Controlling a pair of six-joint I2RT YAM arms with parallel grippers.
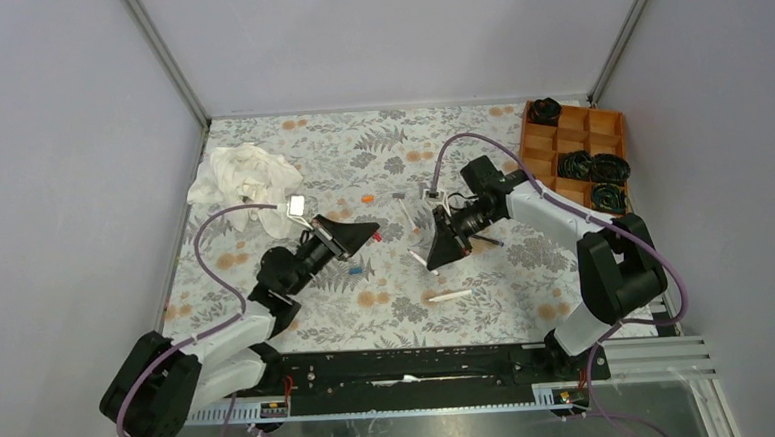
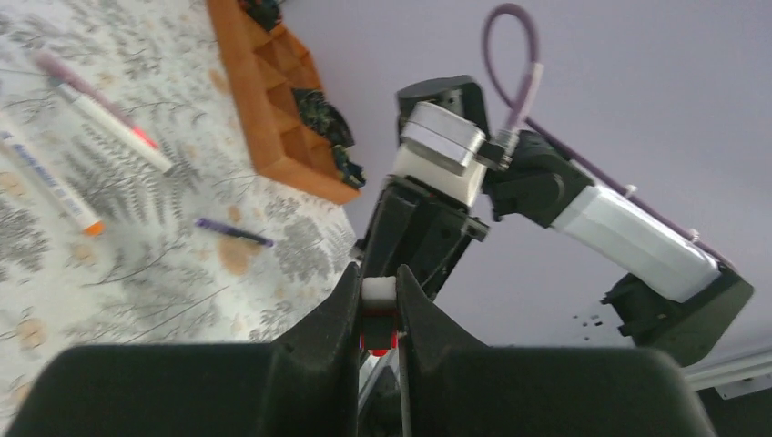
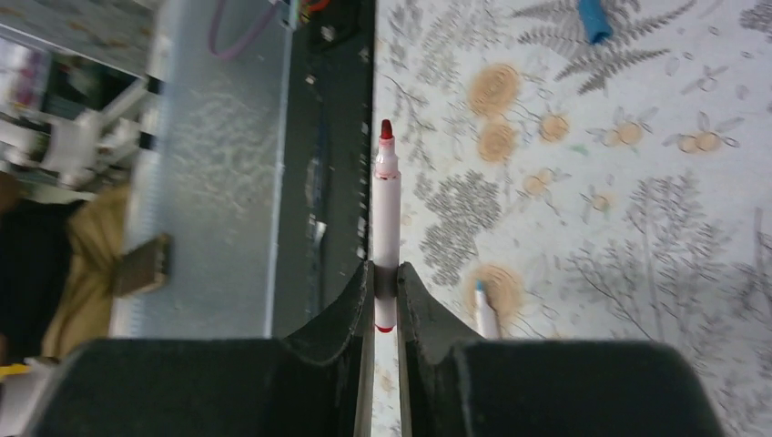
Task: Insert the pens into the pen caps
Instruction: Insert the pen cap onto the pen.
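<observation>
My left gripper (image 1: 371, 233) (image 2: 379, 291) is shut on a red pen cap (image 2: 379, 339) with a white piece above it, raised off the table. Facing it, my right gripper (image 1: 432, 262) (image 3: 385, 273) is shut on a white pen (image 3: 386, 205), whose red tip points away from the jaws. The two grippers are a short way apart over the middle of the table. Loose on the floral cloth lie a blue cap (image 1: 356, 270) (image 3: 592, 18), an orange cap (image 1: 366, 197), a white pen (image 1: 450, 296), a purple pen (image 2: 234, 231), and a blue-tipped pen (image 3: 485, 314).
A wooden compartment tray (image 1: 526, 149) (image 2: 273, 137) holding black coiled items stands at the back right. A crumpled white cloth (image 1: 246, 178) lies at the back left. Two more white pens (image 2: 55, 182) (image 2: 114, 127) lie on the table. Grey walls close in on three sides.
</observation>
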